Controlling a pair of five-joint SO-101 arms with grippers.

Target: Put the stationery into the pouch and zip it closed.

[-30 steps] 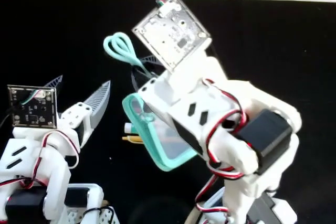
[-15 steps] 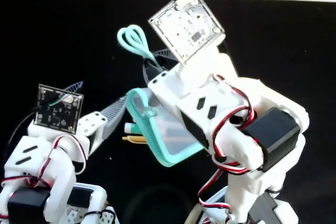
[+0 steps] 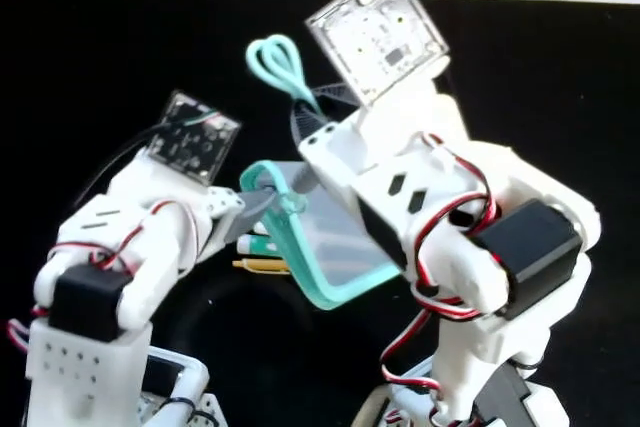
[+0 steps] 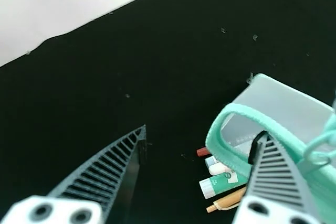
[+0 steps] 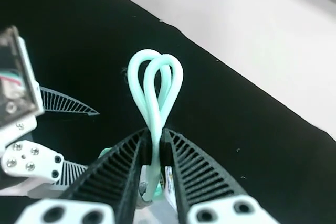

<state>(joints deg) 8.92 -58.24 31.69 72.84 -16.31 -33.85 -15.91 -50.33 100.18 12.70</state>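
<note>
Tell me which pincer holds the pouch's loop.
The right pincer, shut on the mint loop of the pouch. The left pincer is open, one finger at the pouch's rim.

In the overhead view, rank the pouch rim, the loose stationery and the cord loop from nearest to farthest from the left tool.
1. Pouch rim, right against the left tool.
2. Stationery, lying on the black cloth just below the tool.
3. Cord loop, up high toward the table's far side, pinched in the right tool.

no legible text, labels or numbers
</note>
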